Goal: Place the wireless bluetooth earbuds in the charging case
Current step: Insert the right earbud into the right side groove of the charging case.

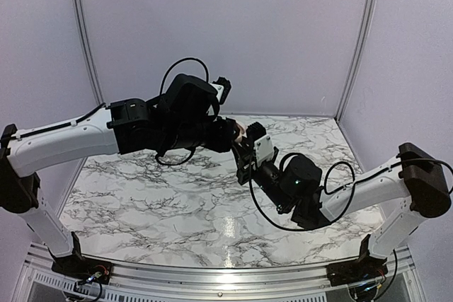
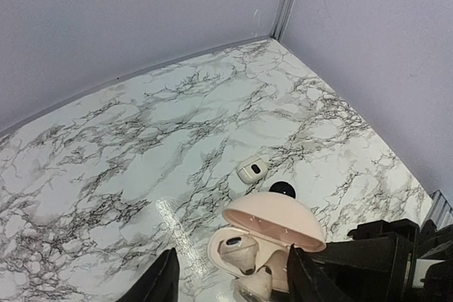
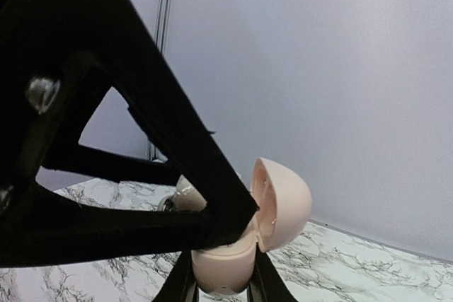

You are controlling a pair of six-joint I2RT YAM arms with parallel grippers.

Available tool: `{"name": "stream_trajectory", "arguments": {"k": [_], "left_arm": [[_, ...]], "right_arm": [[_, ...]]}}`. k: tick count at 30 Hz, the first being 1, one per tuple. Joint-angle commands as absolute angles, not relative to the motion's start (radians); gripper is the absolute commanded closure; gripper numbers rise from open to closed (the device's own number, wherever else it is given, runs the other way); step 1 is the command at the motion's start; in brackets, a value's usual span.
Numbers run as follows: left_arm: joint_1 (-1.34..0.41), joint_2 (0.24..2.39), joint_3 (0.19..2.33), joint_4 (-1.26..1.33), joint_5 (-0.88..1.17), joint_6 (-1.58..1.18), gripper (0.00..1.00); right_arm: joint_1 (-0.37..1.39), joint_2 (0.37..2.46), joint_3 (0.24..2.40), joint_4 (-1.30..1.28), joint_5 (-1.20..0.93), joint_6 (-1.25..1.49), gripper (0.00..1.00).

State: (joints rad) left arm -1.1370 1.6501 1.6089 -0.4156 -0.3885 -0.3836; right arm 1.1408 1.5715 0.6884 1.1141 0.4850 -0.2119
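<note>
Over the marbled tabletop (image 1: 141, 203), my right tool (image 3: 221, 284) is pinching the cream pebble-shaped charging case (image 2: 272, 221); my open, empty left tool (image 2: 230, 268) must avoid nudging it.

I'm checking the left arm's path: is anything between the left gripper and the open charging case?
Nothing visible. The charging case sits just ahead of the left gripper, lid raised and sockets facing it; the right gripper grips its base.

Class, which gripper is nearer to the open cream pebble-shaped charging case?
Right. The right gripper is shut on the cream pebble-shaped charging case, gripping its base; the left gripper hangs over it, jaws apart.
</note>
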Motion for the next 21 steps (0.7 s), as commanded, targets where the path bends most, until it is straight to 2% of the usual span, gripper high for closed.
{"name": "stream_trajectory", "arguments": {"k": [1,5,8,21], "left_arm": [[-1.138,1.640,1.631,-0.445,-0.382,-0.382,0.37],[-1.138,1.618,1.621,-0.426,-0.378,-0.370,0.22],[-1.138,1.592,1.599,-0.399,-0.361,-0.359,0.02],[-1.134,1.465,1.517,-0.341,-0.428,-0.300,0.01]], "right_arm": [[1.151,1.564,0.698,1.181,0.464,-0.186,1.00],[1.150,1.566,0.695,1.181,0.464,-0.177,1.00],[1.150,1.565,0.692,1.180,0.464,-0.175,1.00],[1.149,1.540,0.673,1.163,0.457,-0.159,1.00]]}}
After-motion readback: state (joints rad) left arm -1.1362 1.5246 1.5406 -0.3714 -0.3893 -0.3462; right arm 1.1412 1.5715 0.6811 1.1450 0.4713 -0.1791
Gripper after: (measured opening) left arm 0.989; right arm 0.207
